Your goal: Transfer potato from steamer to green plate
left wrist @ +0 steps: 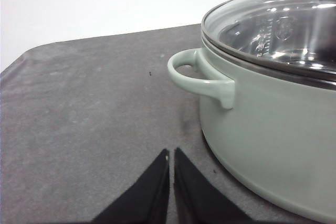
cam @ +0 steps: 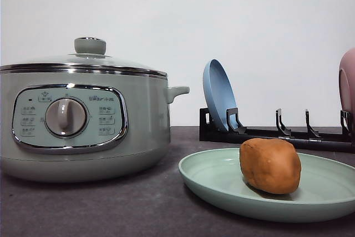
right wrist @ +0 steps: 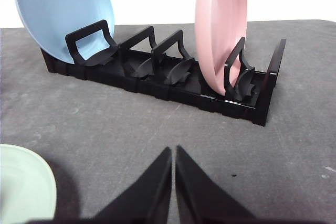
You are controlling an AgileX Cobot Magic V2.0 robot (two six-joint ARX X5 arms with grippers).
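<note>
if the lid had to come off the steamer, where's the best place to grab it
By the knob at the centre of the lid, coming straight down from above. It stands up proud of the domed glass, giving the fingers two sides to close on; the glass itself is smooth and sloped, and would likely slip.

Your left gripper (left wrist: pixel 171 182) is sitting low over the dark tabletop in its wrist view, its two black fingers (left wrist: pixel 144 192) pressed nearly together, with just a thin sliver of gap running between their tips. Nothing is lying between them. Your right gripper (right wrist: pixel 174 182) is showing the same pose in its own wrist view: both black fingers (right wrist: pixel 202 195) are meeting at the tips, a hairline slit between them, and they are gripping nothing. Both pairs of fingers are pointing forward along the table surface, and the fingers are tapering to narrow points. You are holding both arms clear of everything nearby.
</note>
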